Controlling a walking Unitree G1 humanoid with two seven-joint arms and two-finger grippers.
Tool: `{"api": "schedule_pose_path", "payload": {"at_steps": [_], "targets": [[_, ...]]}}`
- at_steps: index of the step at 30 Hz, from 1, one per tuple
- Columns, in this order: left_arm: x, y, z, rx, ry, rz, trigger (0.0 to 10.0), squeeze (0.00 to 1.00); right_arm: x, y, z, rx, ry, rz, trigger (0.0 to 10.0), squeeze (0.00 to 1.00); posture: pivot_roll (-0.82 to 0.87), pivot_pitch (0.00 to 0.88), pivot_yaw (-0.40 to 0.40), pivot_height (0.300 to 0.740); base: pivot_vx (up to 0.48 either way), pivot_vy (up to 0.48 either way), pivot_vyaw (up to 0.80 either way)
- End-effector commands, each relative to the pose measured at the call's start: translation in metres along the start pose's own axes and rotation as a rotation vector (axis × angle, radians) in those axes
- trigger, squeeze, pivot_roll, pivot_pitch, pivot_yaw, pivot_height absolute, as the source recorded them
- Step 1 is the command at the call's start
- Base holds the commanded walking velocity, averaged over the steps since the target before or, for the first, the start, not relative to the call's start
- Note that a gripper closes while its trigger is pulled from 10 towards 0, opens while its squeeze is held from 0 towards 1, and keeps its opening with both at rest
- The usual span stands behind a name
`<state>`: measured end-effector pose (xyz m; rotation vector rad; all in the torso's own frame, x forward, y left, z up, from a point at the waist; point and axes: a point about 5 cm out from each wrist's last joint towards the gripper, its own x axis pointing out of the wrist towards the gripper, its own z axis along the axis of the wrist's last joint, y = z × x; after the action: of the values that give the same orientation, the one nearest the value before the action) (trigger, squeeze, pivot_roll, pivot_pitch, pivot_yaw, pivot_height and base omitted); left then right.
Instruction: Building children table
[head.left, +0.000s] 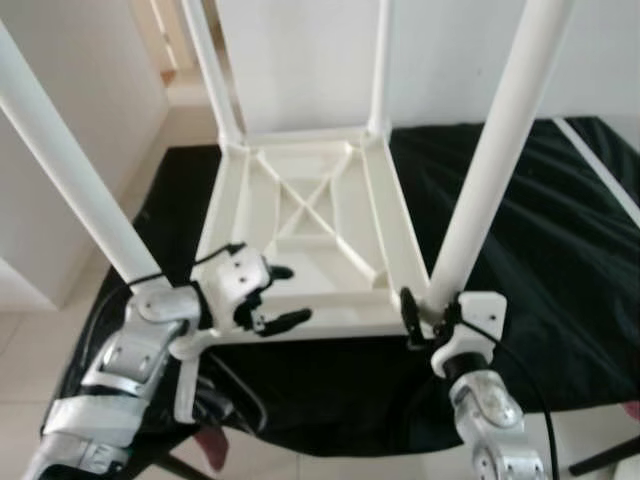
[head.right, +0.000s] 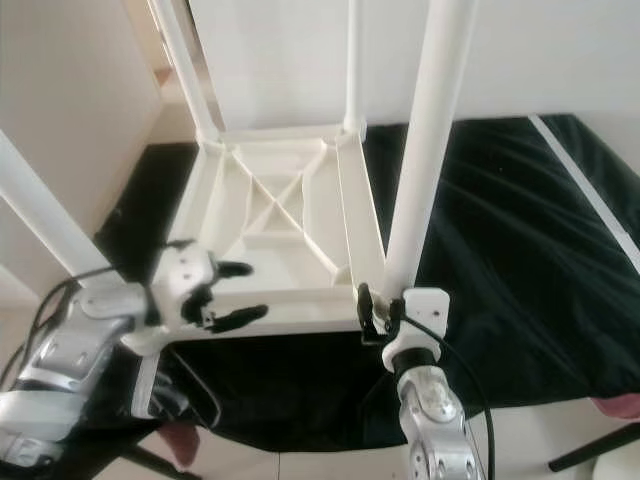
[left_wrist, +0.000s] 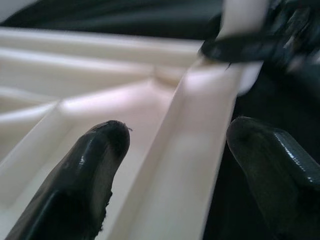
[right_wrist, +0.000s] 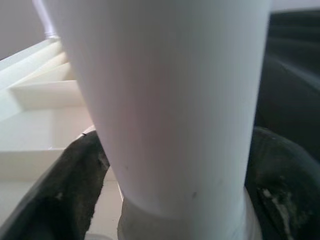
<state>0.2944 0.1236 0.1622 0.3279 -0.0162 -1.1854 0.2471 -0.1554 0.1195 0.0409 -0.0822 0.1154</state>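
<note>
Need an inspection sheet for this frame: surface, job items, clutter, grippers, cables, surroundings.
Surface: black cloth covers the work area under the tabletop.
Job's things: white plastic tabletop lies upside down, ribs up; four white legs stand up from its corners, including the near-right leg and near-left leg.
Clutter: nothing seen.
Grippers: left gripper open, its fingers either side of the tabletop's near rim; right gripper shut on the near-right leg at its base.
Cables: black cable loops beside the right arm; another runs along the left wrist.
Surroundings: white wall behind, pale tiled floor at left.
</note>
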Motion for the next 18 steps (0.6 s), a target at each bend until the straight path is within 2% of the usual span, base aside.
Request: {"api": "schedule_pose_path", "payload": {"at_steps": [1, 3, 4, 6, 7, 10, 11, 16, 18], "targets": [[0.000, 0.004, 0.001, -0.038, -0.034, 0.101, 10.0, 0.00, 0.001, -0.004, 0.006, 0.013, -0.012, 0.019, 10.0, 1.00, -0.09, 0.038, 0.091, 0.740, 0.000, 0.000, 0.00], [0.002, 0.004, 0.002, -0.060, -0.053, 0.124, 10.0, 0.00, 0.001, -0.006, 0.006, 0.019, -0.005, 0.025, 10.0, 1.00, -0.09, 0.038, 0.091, 0.740, 0.000, 0.000, 0.00], [0.008, 0.001, 0.003, -0.074, -0.082, 0.166, 10.0, 0.00, 0.002, -0.009, 0.013, 0.023, -0.025, 0.043, 10.0, 0.18, -0.09, 0.041, 0.080, 0.740, 0.000, 0.000, 0.00], [0.011, -0.001, 0.004, -0.083, -0.101, 0.196, 10.0, 0.00, 0.002, -0.011, 0.018, 0.026, -0.041, 0.057, 10.0, 0.18, -0.09, 0.041, 0.080, 0.740, 0.000, 0.000, 0.00], [0.015, -0.002, 0.005, -0.101, -0.123, 0.239, 10.0, 0.00, 0.001, -0.011, 0.023, 0.027, -0.059, 0.077, 10.0, 0.00, -0.08, 0.044, 0.074, 0.740, 0.000, 0.000, 0.00], [0.018, -0.003, 0.007, -0.121, -0.136, 0.302, 10.0, 0.00, -0.001, -0.011, 0.029, 0.019, -0.078, 0.103, 10.0, 0.00, -0.08, 0.047, 0.066, 0.740, 0.000, 0.000, 0.00], [0.020, -0.001, 0.007, -0.156, -0.149, 0.361, 10.0, 0.00, -0.002, -0.012, 0.031, 0.001, -0.082, 0.110, 10.0, 0.00, -0.08, 0.049, 0.060, 0.740, 0.000, 0.000, 0.00], [0.021, 0.001, 0.007, -0.167, -0.144, 0.466, 10.0, 0.00, -0.004, -0.014, 0.033, -0.015, -0.091, 0.101, 10.0, 0.00, -0.08, 0.052, 0.052, 0.740, 0.000, 0.000, 0.00], [0.018, 0.003, -0.002, -0.211, -0.122, 0.612, 10.0, 0.00, -0.006, -0.017, 0.034, -0.001, -0.105, 0.031, 10.0, 0.00, -0.08, 0.056, 0.041, 0.740, 0.000, 0.000, 0.00]]}}
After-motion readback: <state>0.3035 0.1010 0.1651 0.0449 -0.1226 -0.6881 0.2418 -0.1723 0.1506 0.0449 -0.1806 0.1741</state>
